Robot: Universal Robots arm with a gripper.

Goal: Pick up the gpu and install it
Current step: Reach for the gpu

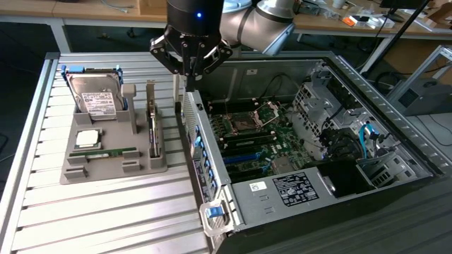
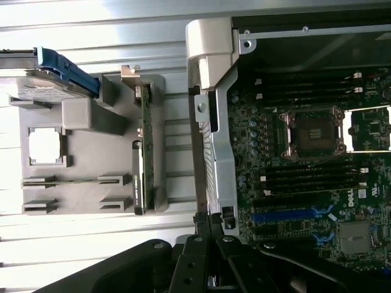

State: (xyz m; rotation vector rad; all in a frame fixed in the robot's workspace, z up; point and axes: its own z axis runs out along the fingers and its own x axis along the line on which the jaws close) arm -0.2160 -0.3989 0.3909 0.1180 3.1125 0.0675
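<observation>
Gripper (image 1: pixel 190 78) fingers, nearest the wrist camera, are pressing together on nothing and hovering over the top rim of the computer case (image 1: pixel 211 177) side wall. The gpu (image 1: pixel 152 129) is standing on its long edge in a slot of the grey holder (image 1: pixel 106 170), its top edge showing free. A narrow strip of slatted table (image 1: pixel 106 211) is separating holder and case wall. On the exterior view's left of the card, the hard drive (image 1: pixel 95 98), processor (image 1: pixel 88 138) and memory stick (image 1: pixel 106 152) are occupying other bays.
</observation>
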